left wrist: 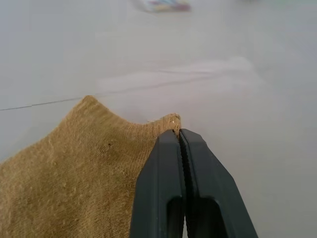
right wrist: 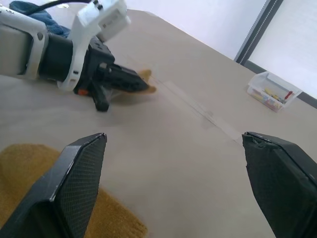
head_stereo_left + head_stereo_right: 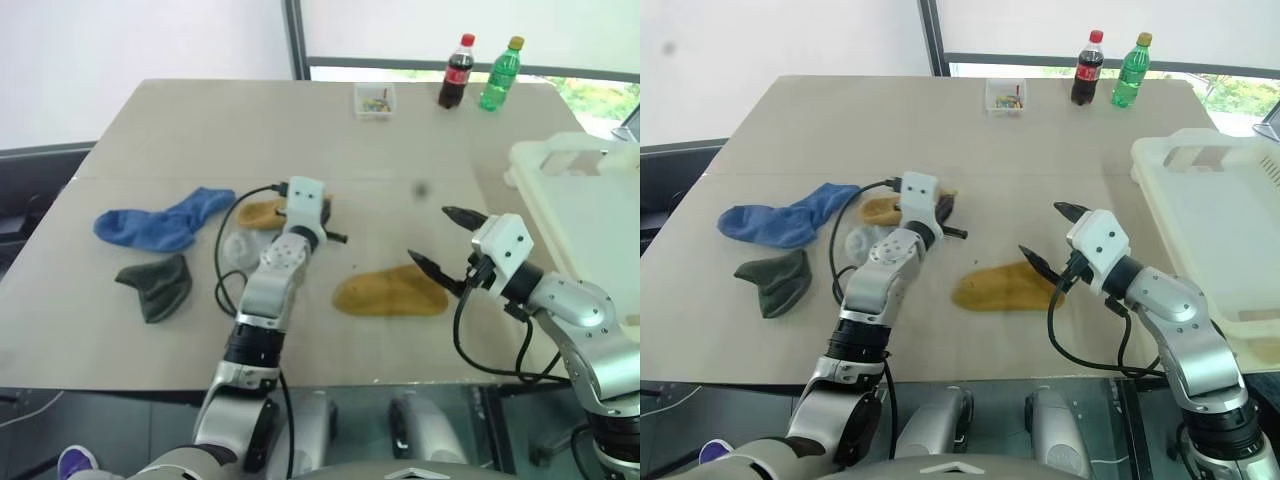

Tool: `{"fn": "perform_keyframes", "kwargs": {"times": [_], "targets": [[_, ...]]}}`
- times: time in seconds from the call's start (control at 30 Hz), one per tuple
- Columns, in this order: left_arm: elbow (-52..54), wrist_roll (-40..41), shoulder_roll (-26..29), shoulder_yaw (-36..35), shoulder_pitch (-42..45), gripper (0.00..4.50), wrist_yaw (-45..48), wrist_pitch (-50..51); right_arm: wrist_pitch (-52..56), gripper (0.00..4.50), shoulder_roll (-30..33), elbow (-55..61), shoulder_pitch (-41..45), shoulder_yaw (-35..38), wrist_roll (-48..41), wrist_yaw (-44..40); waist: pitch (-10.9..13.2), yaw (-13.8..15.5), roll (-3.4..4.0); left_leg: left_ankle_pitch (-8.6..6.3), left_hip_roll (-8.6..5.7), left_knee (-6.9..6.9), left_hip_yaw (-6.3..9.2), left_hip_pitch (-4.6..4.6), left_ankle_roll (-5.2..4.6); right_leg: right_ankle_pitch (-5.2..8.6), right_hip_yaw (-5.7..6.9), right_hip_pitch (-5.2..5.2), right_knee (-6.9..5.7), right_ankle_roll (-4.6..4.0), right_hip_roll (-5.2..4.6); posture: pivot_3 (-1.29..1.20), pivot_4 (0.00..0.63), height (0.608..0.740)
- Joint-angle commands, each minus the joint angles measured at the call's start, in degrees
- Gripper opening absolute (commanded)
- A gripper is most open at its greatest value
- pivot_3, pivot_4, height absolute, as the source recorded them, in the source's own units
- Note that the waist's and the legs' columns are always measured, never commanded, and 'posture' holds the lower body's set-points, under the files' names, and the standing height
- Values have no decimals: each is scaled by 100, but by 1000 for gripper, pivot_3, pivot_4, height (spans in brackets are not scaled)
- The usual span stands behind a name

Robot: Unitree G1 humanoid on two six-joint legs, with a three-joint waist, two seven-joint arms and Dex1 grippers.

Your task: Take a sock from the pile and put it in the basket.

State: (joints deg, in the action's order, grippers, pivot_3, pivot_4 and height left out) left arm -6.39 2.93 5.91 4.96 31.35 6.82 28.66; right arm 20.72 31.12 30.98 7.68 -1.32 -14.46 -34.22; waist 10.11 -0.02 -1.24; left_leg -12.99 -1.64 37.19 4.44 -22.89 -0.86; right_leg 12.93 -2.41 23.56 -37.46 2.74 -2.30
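The pile lies spread on the table's left half: a blue sock [image 3: 160, 225], a dark green sock [image 3: 155, 285] and a pale grey one [image 3: 240, 248]. My left gripper [image 1: 177, 133] is shut, its tips pinching the edge of a mustard-yellow sock [image 1: 84, 163] that shows beneath the hand [image 3: 262, 212]. A second mustard-yellow sock [image 3: 390, 292] lies flat in the middle front of the table. Just right of it my right gripper [image 3: 430, 235] hangs open with nothing between its fingers. The cream-white basket [image 3: 590, 210] stands at the table's right edge.
At the far edge stand a small clear box [image 3: 375, 100], a cola bottle [image 3: 457, 72] and a green bottle [image 3: 500, 74]. A black cable [image 3: 222, 250] loops beside my left forearm. Bare tabletop stretches between the socks and the basket.
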Motion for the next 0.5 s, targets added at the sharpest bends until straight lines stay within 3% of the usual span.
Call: {"fn": "perform_keyframes", "kwargs": {"times": [0.03, 0.3, 0.5], "targets": [[-309, -311, 238, -339, 325, 83, -462, -99, -70, 4500, -17, 294, -60, 162, -7, 110, 0, -39, 0, 0, 1, 0, -1, 1, 0, 0, -1, 0, 0, 0, 1, 0, 150, 740], [-648, -308, 349, -1268, 450, 83, -1418, -15, -58, 4500, -3, 354, -111, 158, -37, 144, 1, -59, -1, 0, 6, 1, 0, 3, 0, 0, -2, 1, -6, 1, 5, 0, 150, 740], [-86, -311, 264, -1299, 327, 83, -1415, -706, -82, 4500, 4, 307, -45, 117, -77, 66, 1, -34, -2, 0, -1, 1, 5, 0, 0, 0, 2, 1, -5, 1, -4, 0, 150, 740]]}}
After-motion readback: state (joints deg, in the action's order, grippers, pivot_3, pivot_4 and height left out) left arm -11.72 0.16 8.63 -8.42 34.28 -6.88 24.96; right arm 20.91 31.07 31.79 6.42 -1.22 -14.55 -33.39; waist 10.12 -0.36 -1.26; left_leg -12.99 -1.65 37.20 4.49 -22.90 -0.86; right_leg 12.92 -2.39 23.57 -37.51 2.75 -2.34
